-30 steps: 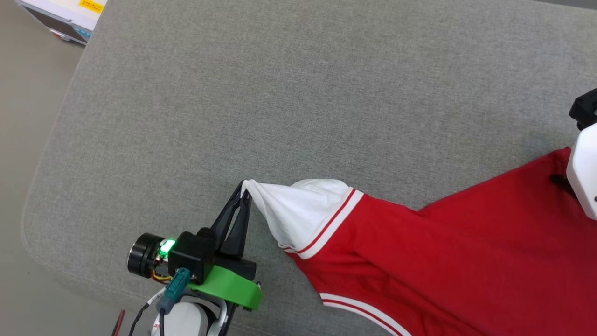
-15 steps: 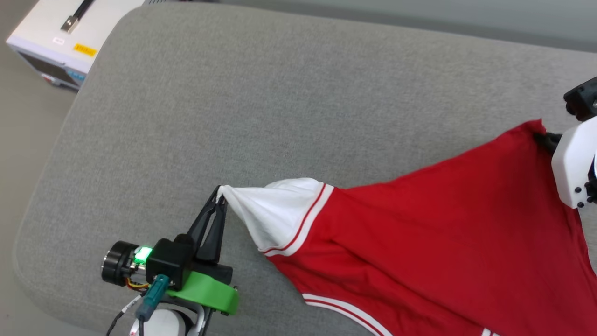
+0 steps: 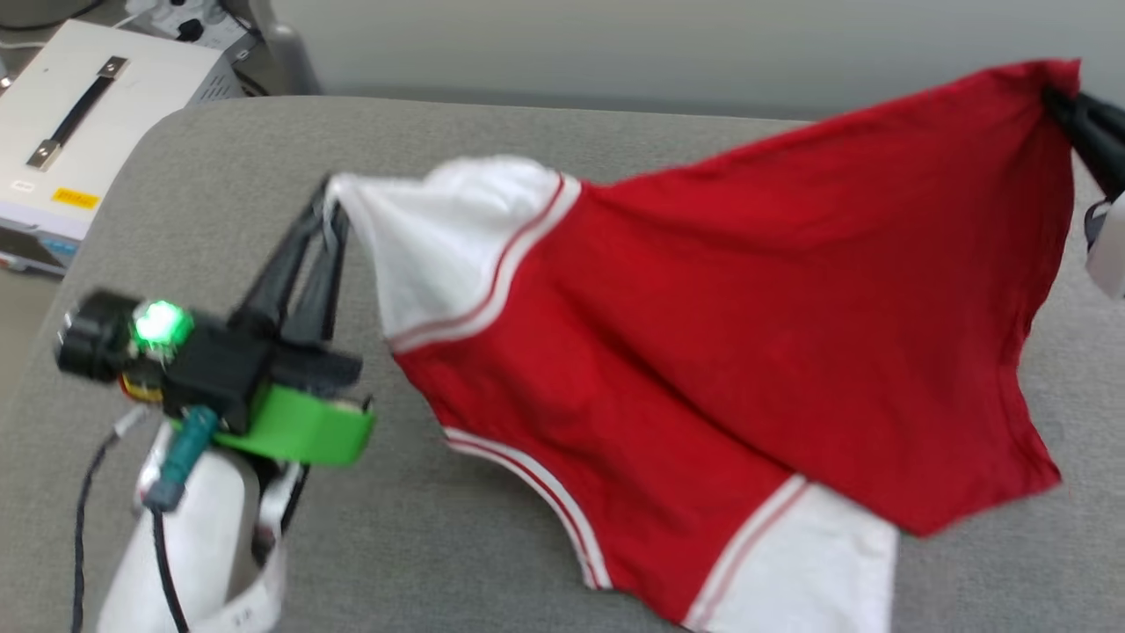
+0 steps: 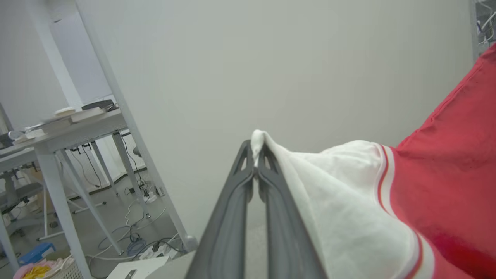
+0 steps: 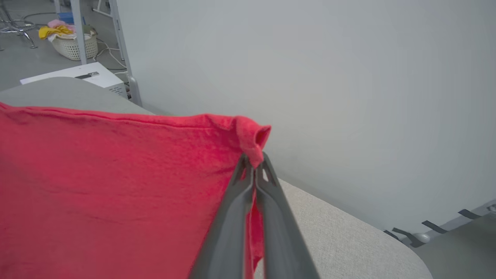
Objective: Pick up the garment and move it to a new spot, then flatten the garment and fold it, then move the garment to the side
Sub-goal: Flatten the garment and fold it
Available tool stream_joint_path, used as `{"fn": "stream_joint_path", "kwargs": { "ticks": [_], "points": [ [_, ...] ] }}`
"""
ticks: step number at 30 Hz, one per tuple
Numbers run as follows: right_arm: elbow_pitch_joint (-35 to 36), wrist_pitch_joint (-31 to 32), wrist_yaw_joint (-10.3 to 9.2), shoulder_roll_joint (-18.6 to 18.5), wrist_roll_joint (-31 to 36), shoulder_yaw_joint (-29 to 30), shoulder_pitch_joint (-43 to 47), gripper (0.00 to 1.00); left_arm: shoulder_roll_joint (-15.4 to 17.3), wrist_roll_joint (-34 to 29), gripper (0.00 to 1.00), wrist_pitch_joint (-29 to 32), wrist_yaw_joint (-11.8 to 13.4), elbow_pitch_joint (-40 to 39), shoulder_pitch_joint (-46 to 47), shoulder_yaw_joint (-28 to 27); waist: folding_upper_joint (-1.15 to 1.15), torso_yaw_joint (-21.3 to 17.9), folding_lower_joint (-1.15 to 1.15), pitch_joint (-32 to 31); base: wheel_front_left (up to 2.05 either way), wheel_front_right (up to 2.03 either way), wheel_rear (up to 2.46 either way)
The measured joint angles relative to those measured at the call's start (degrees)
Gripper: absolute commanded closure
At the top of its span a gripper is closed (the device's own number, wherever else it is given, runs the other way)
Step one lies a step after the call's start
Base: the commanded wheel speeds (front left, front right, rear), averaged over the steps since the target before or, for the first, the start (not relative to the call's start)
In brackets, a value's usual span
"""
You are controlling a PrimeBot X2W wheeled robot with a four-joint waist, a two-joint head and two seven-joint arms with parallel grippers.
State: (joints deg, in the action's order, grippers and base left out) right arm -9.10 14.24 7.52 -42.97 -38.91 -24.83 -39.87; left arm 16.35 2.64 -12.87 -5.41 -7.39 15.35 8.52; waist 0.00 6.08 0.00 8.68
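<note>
The garment, a red jersey with white sleeves and striped trim, hangs stretched in the air above the grey cushion. My left gripper is shut on the tip of one white sleeve, and the left wrist view has the cloth pinched at my fingertips. At the head view's upper right, my right gripper is shut on a red corner of the hem. In the right wrist view that corner bunches over the closed fingers. The other white sleeve droops toward the cushion. No print shows.
A white equipment box with a black handle stands on the floor left of the cushion. A pale wall rises behind the cushion's far edge. The wrist views show desk legs, cables and a basket of cloths on the floor.
Both grippers have risen with the garment, which was lying on the cushion and now hangs spread between them. The right gripper closed on the red corner. The head camera has tilted up.
</note>
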Motion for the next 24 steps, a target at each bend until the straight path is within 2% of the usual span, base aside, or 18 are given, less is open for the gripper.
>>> {"fn": "stream_joint_path", "kwargs": {
  "ticks": [10, 17, 24],
  "points": [
    [4.80, 0.96, 0.00, 4.30, 3.66, 10.13, -5.43, 1.00, 3.26, 1.90, 1.00, 3.56, -1.49, 0.93, 23.13, 2.56, 0.00, -2.56, 0.00, 3.58, 0.00, 0.00, 0.00],
    [4.46, 4.58, 0.00, 5.91, 5.71, 14.06, -18.86, 1.00, 4.88, 6.59, 1.00, 4.49, -1.92, 9.55, 44.84, 5.88, 0.00, -3.05, 0.00, 9.35, 0.00, 0.00, 0.00],
    [-3.61, 5.64, 0.00, 8.79, 10.20, 12.50, -35.99, 1.00, 7.71, 9.68, 1.00, 3.15, -1.93, 22.14, 66.48, 12.26, 0.00, -3.22, 0.01, 15.64, 0.00, 0.00, 0.00]
  ]
}}
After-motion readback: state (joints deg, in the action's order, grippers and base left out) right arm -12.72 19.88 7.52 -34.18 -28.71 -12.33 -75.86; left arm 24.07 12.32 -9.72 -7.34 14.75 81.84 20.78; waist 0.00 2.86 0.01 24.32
